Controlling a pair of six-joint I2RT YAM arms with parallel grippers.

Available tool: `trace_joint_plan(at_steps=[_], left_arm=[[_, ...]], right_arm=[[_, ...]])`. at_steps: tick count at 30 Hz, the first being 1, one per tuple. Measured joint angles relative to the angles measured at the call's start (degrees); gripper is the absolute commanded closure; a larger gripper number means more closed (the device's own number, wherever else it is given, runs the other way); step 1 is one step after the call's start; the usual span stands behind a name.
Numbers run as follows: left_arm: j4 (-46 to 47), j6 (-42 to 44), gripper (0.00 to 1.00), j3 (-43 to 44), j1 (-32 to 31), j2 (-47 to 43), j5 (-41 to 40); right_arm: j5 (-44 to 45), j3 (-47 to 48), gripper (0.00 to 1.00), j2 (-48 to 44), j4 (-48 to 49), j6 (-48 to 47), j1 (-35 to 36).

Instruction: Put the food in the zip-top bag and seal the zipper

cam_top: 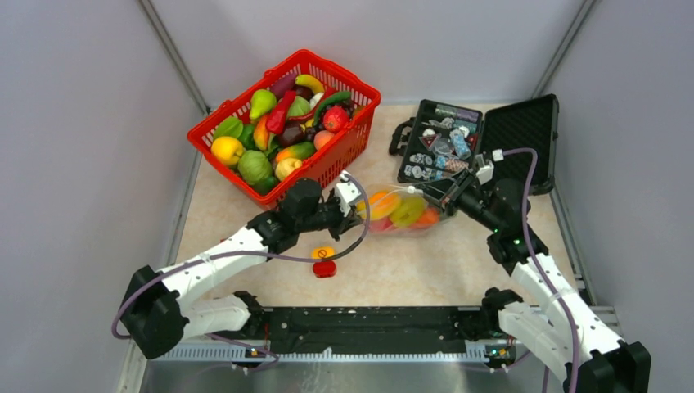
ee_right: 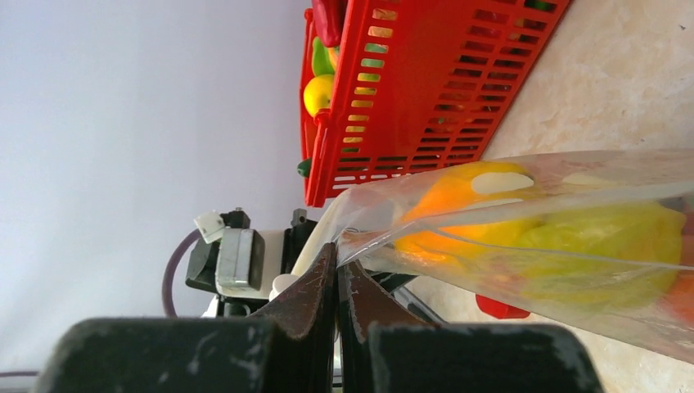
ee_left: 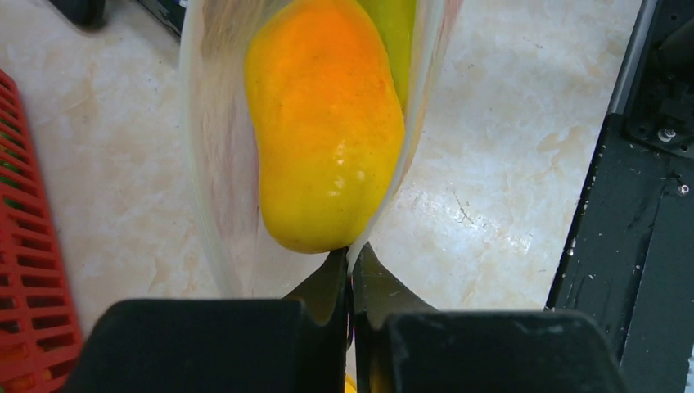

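1. Both pairs of fingers are closed right down on plastic film. The left fingers (ee_left: 326, 286) pinch one end of the zip-top bag (cam_top: 398, 211) and the right fingers (ee_right: 315, 282) pinch the opposite end. The bag is stretched between them over the tabletop (cam_top: 425, 270), in front of the red basket (cam_top: 337, 160) and the black case (cam_top: 524, 131).
2. My first worry is slip. Each grip has only a thin edge of slick film, so an outward pull by either arm could draw it free and drop the loaded bag.
3. My second worry is the seal. The yellow-orange fruit (ee_left: 327, 131) sits hard against the left pinch and may hold the walls apart there. I cannot tell whether the zipper is closed; if it is open, fruit could spill.
4. Only the overhead view shows the whole span together with the food left in the basket and the button block (cam_top: 323, 262) near the left arm. Only the left wrist view shows the fruit crowding the pinch. Only the right wrist view shows the fingertips nipping a bare corner.
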Motion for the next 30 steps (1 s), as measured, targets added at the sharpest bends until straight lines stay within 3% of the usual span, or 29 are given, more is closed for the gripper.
trace_joint_plan(at_steps=[3,7,13,15,17,20,22,30], left_arm=[[-1.18,0.57,1.00,1.01,0.00,-1.46,-0.37],[-6.45,2.47,1.00,6.12,0.00,-3.15,0.87],[-18.27,7.04,1.00,17.31,-0.04,-2.75,5.35],[-21.90,8.39,1.00,19.02,-0.28,-1.95,5.90],[-25.88,9.57,1.00,19.34,-0.81,-0.63,5.95],[-30.56,10.58,1.00,19.32,-1.92,1.36,5.16],[-32.65,10.84,1.00,19.28,-2.86,1.68,4.66],[-34.51,11.80,1.00,18.45,-7.04,-2.25,2.80]], right_arm=[[-0.44,0.00,1.00,-0.39,-0.02,-0.68,-0.35],[-1.81,0.61,0.85,-0.68,-1.97,-4.92,-0.61],[-3.23,2.71,0.74,-1.09,-10.05,-15.78,-0.63],[-3.43,2.71,0.66,-1.70,-13.22,-20.37,-0.61],[-3.15,2.73,0.66,-2.71,-16.17,-24.74,-0.63],[-2.73,2.71,0.48,-5.07,-19.41,-30.67,-0.63],[-2.60,2.71,0.42,-7.10,-20.41,-33.70,-0.63],[1.14,3.15,0.37,-13.27,-24.46,-44.89,-0.63]])
